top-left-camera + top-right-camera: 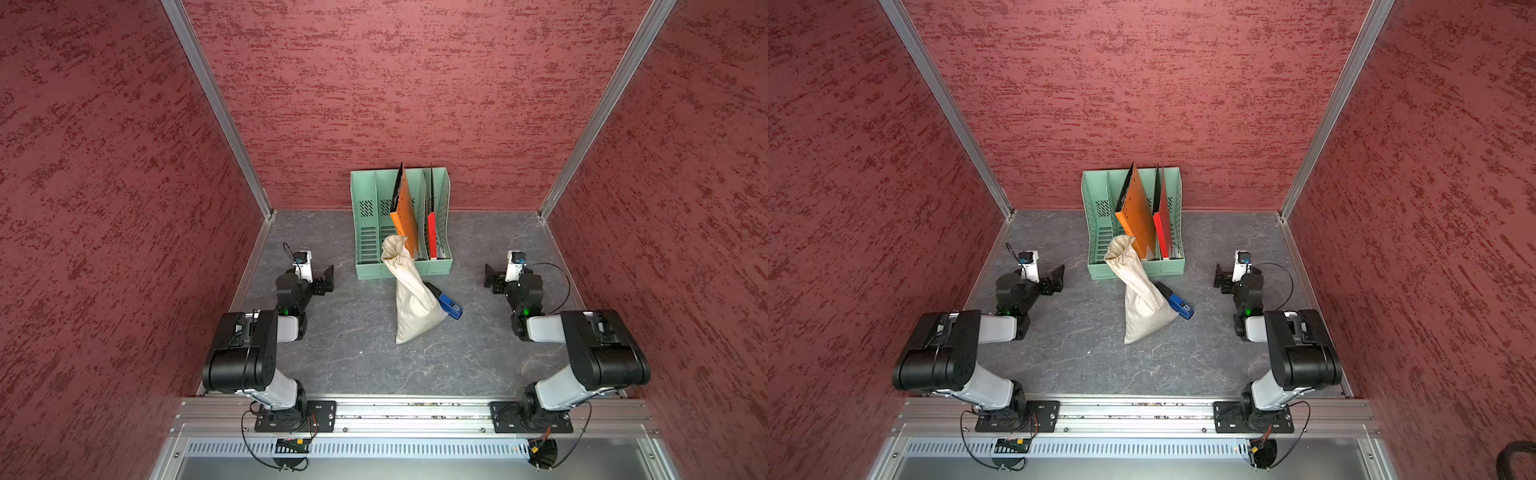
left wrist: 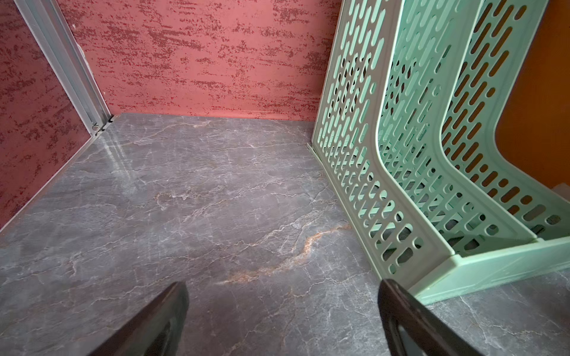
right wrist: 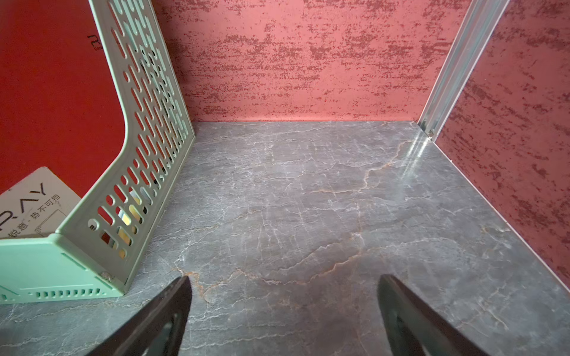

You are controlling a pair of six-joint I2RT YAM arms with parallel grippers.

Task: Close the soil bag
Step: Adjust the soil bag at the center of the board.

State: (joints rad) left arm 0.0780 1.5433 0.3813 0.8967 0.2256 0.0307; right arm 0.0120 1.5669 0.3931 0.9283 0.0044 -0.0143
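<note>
The soil bag [image 1: 411, 299] [image 1: 1142, 299] is a cream cloth sack that stands in the middle of the table and leans back against the front of the green file rack [image 1: 358, 216] [image 1: 1090, 216]. Its gathered neck [image 1: 392, 246] points up and gapes. My left gripper [image 1: 326, 280] [image 1: 1057, 279] hovers open to the left of the bag, well apart from it. My right gripper [image 1: 491, 279] [image 1: 1222, 277] stands open to its right, equally far off. In the wrist views each gripper [image 2: 282, 285] [image 3: 285, 280] has only bare table between its fingers, and the bag is out of view.
A blue and black stapler-like tool [image 1: 451, 306] [image 1: 1181, 307] lies against the bag's right side. An orange folder [image 1: 405, 214] and a red folder [image 1: 432, 232] stand in the rack [image 2: 401, 185] [image 3: 148, 154]. Red walls enclose the grey marbled table [image 1: 353, 357] on three sides.
</note>
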